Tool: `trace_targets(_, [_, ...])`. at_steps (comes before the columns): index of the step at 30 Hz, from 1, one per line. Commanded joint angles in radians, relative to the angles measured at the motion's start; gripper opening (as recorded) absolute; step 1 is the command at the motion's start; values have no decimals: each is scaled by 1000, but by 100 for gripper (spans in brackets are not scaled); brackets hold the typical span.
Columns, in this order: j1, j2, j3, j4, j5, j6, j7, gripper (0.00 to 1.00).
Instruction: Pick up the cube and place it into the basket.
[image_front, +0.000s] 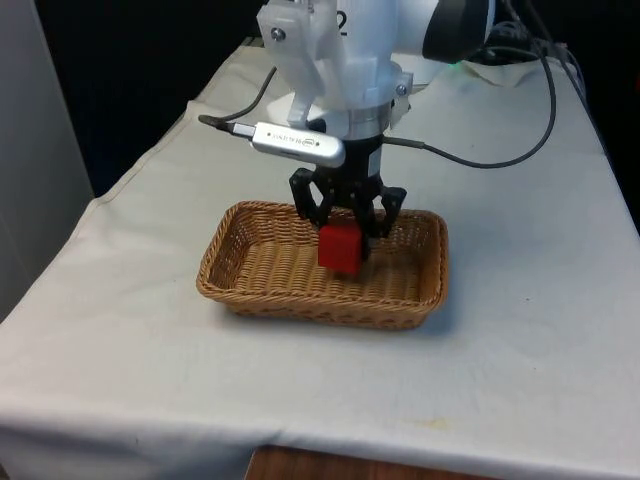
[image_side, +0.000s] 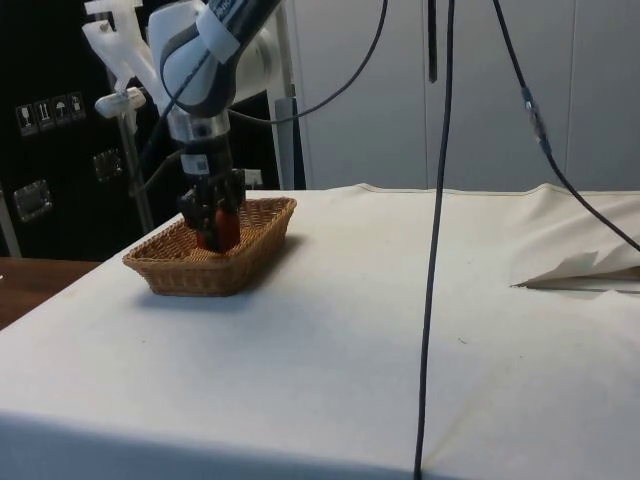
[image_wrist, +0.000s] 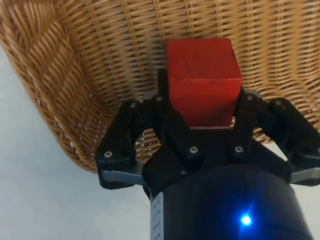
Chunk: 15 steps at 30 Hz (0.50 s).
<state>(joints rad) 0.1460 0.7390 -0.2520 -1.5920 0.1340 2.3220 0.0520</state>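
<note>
The red cube (image_front: 339, 249) is inside the wicker basket (image_front: 243, 285), close to its middle and low over the woven floor. My black gripper (image_front: 346, 236) reaches down into the basket from above and is shut on the cube. In the wrist view the cube (image_wrist: 202, 80) sits between the two fingers (image_wrist: 162, 97), with the basket's weave (image_wrist: 90, 60) behind it. From the side, the gripper (image_side: 214, 222) and cube (image_side: 219, 231) are within the basket (image_side: 180, 275). Whether the cube touches the basket's floor I cannot tell.
The basket stands on the white cloth (image_front: 520, 340) near the table's middle. A black cable (image_front: 500, 150) lies on the cloth behind the arm. In the side view a cable (image_side: 436, 250) hangs down and a fold of cloth (image_side: 580, 270) rises at the right.
</note>
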Motion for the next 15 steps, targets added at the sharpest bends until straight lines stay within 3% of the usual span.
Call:
trace_targets(1, [-7,10,11,8,8,7,-17,0])
trace_targets(2, [0,3,1,1,0,2,-6,0])
trace_targets(3, [-7,13,11,9,9,8,-23,0])
trace_targets(5, [-8,22,11,13,11,11,-38,0])
trace_targets(10, [-7,34,11,18,12,15,-66,0])
trace_targets(11, [0,33,1,14,5,15,-56,0])
trace_targets(12, [-7,36,10,19,12,15,-70,0])
trace_targets(15, [-4,38,6,22,10,15,-73,0])
